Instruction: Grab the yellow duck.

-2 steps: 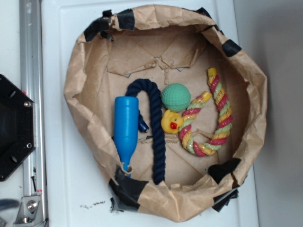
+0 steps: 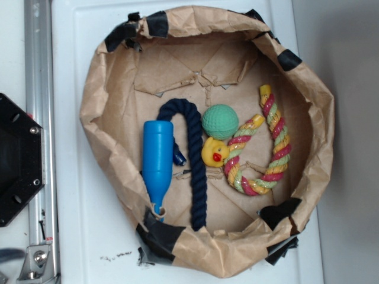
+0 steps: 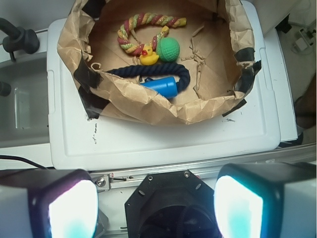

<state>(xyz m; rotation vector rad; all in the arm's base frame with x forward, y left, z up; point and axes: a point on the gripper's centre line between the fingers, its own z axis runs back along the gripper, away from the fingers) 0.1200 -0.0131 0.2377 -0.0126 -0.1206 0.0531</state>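
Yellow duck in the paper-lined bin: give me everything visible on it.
The small glossy yellow rubber duck has a red-orange beak and sits on the brown paper bin's floor. It lies just below the green textured ball, pressed against the yellow-pink-green twisted rope toy, close beside the dark navy rope. Nothing grips it.
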